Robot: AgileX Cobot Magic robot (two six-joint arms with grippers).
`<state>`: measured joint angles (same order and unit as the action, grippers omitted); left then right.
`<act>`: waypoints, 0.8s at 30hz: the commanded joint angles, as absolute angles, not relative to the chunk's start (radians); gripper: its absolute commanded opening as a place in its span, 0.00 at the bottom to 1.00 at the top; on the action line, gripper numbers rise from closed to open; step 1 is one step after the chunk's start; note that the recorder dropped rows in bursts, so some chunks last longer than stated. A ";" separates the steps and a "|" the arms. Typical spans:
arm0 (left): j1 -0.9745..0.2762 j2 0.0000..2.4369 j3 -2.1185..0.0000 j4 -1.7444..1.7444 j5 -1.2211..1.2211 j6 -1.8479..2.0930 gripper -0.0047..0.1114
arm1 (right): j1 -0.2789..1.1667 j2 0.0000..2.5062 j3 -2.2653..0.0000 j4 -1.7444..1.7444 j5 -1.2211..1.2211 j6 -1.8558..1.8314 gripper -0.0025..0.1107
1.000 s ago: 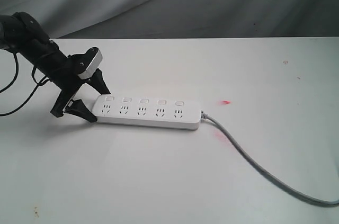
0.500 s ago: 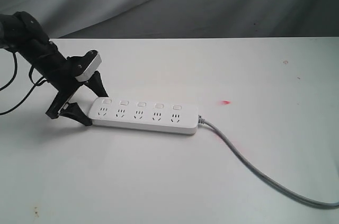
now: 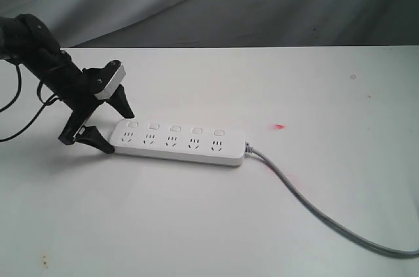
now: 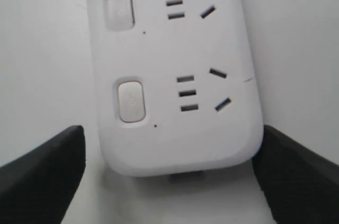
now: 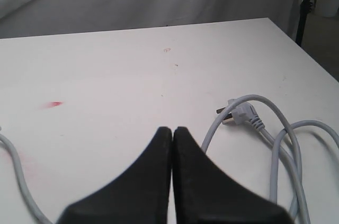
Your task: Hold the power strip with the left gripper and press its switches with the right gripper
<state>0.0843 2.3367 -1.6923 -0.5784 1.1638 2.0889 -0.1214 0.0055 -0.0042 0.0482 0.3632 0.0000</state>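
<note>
The white power strip (image 3: 177, 141) lies flat on the table, its five square switches (image 3: 175, 128) in a row along the far side. My left gripper (image 3: 116, 131) is open and straddles the strip's left end, one finger on each long side. In the left wrist view the left gripper (image 4: 172, 128) shows one fingertip (image 4: 288, 173) against the strip's (image 4: 175, 49) edge and the other fingertip (image 4: 45, 166) a little apart from it. My right gripper (image 5: 172, 128) is shut and empty above bare table, and it is outside the exterior view.
The strip's grey cord (image 3: 314, 208) trails off to the right front edge. Its plug (image 5: 241, 113) and cord loops lie near the table's end in the right wrist view. A red smudge (image 3: 279, 126) marks the table right of the strip.
The power strip and my left gripper have shifted a little to the left since a second ago; in the last half second they have hardly moved.
</note>
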 commanded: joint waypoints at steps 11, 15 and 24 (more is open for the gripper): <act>0.081 2.068 -1.692 -0.662 1.151 1.921 0.73 | -0.129 0.000 0.000 0.036 0.348 -0.007 0.02; 0.081 1.974 -1.692 -0.662 1.149 1.791 0.62 | -0.129 0.000 0.000 0.036 0.348 -0.007 0.02; 0.083 1.739 -1.692 -0.662 1.185 1.611 0.04 | -0.129 0.000 0.000 0.036 0.348 -0.007 0.02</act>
